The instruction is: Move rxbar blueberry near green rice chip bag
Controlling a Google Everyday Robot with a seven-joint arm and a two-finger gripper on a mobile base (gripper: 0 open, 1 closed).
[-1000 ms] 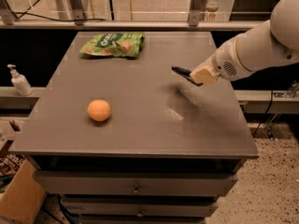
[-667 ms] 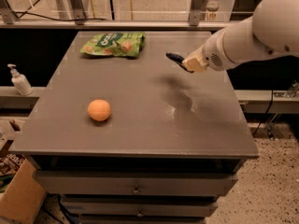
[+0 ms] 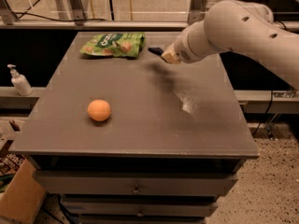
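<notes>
You're looking at a grey table with drawers under its front edge, and metal railings running behind its far edge. Off the left edge, on a lower ledge, stands a white pump bottle. A cardboard box sits on the floor below the front-left corner.

Your white arm reaches in from the right, crossing above the far-right corner. The gripper hangs over the far part of the tabletop, about midway between the left and right edges. It is clenched on the snack bar — the dark wrapper juts out of its tip toward the left, and it is lifted clear of the surface, with a soft shadow on the table below.

The chip bag lies flat by the far edge, left of centre — green, crinkled, with white lettering and tan chips printed on it. The free end of the snack bar is near the bag's right side, but the two are apart.

An orange rests on the left half of the table, closer to the front edge, well apart from both the bag and the gripper.
</notes>
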